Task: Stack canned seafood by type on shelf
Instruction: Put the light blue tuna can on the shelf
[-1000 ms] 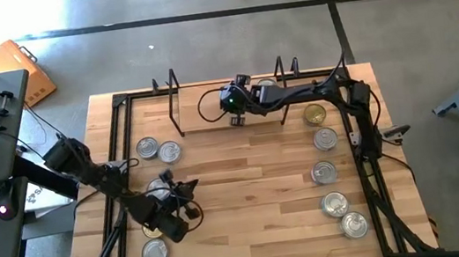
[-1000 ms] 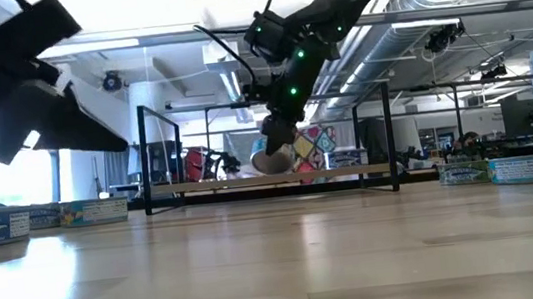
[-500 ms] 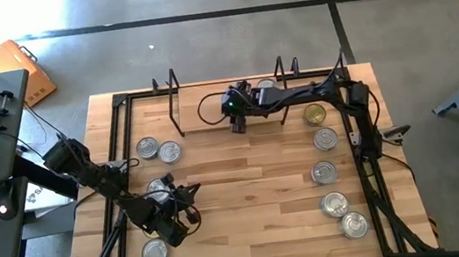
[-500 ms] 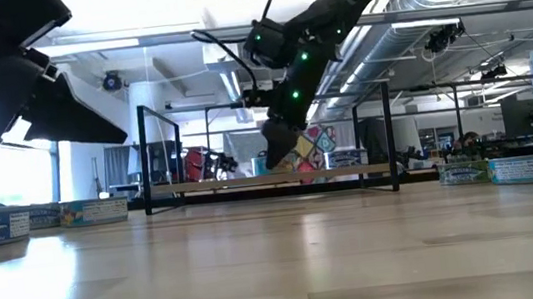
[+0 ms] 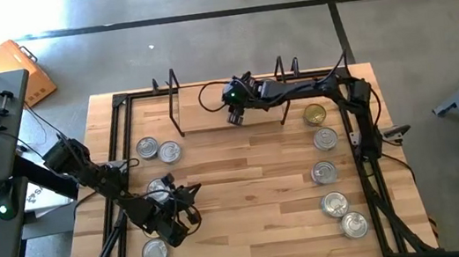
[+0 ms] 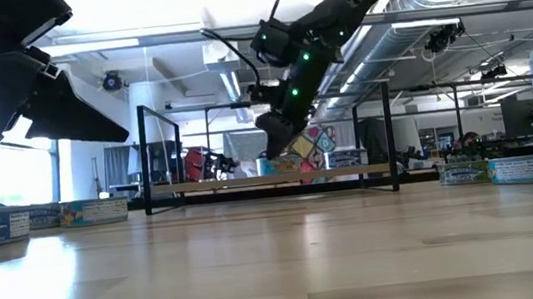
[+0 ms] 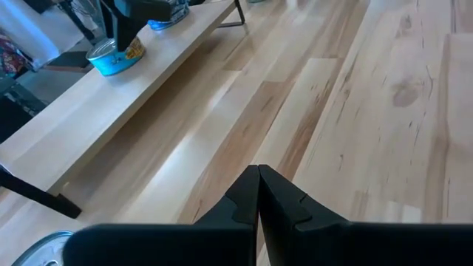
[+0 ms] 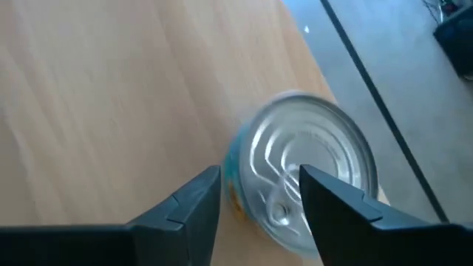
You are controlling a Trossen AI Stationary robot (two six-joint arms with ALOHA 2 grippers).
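Above the shelf, the right gripper has let go of a tin, jaws open and empty. The tin now stands on the shelf. The left gripper, closed, waits over the bench.

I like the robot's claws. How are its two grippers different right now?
The left gripper is shut with nothing in it; the right gripper is open above a can. The left gripper is over the table; the right gripper is over the shelf. Both have two dark fingers.
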